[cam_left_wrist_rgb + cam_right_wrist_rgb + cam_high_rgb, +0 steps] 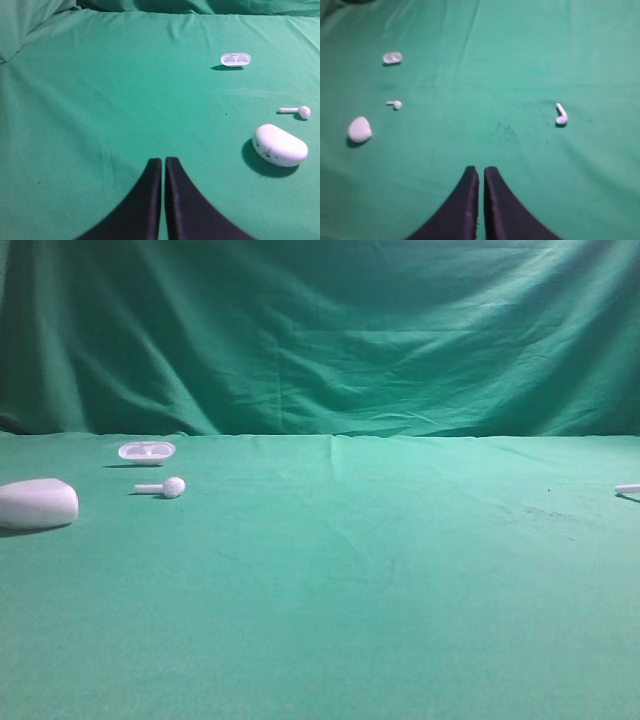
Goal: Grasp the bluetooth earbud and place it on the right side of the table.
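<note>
Right wrist: two earbuds (pixel 395 104) (pixel 561 114), one case (pixel 359 129).

L hand (pixel 163 167) & R hand (pixel 480 176): both closed, empty, fingers together, above cloth.

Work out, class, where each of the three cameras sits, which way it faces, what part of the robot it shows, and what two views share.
Exterior high: low at the table's front, facing the backdrop; no robot visible.
Left wrist: above the left gripper, fingers closed, looking down-forward at the charging case, tray and an earbud.
Right wrist: above the closed right gripper, higher up; a second earbud lies right.
Shared: both wrist views show case, tray and the left earbud.
</note>
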Motion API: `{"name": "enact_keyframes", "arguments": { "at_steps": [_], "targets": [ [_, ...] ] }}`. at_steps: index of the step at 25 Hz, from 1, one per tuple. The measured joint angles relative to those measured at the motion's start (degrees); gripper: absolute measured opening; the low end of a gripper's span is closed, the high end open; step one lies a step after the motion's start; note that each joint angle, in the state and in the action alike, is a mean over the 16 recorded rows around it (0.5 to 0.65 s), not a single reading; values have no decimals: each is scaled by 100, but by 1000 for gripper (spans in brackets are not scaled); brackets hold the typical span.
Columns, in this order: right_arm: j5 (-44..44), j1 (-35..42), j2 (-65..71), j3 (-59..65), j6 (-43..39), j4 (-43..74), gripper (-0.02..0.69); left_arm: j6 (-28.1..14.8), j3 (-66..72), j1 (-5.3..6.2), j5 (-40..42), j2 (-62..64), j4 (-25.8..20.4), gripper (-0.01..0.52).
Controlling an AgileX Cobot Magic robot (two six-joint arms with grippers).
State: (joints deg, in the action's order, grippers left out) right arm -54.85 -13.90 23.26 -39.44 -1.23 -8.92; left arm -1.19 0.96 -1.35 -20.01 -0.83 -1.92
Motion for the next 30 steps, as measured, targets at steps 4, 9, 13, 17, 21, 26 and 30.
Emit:
{"name": "enact_keyframes", "arguments": {
  "at_steps": [4, 9, 13, 17, 21, 26, 30],
  "targets": [
    [152, 2, -297, 84, 184, 86, 0, 0, 0, 0, 0, 0, 0, 0],
    [695, 77, -699, 422, 425, 402, 0, 0, 0, 0, 0, 0, 0, 0],
    [1349, 232, -1136, 973, 553, 657, 0, 0, 0, 0, 0, 0, 0, 0],
    [2064, 432, -1646, 1732, 594, 808, 0, 0, 0, 0, 0, 0, 0, 0],
    [2659, 629, -2057, 2583, 585, 846, 0, 0, 0, 0, 0, 0, 0, 0],
    [3036, 783, -2328, 3425, 484, 846, 0, 0, 0, 0, 0, 0, 0, 0],
    [3156, 815, -2390, 3827, 381, 848, 0, 0, 0, 0, 0, 0, 0, 0]
  ]
}}
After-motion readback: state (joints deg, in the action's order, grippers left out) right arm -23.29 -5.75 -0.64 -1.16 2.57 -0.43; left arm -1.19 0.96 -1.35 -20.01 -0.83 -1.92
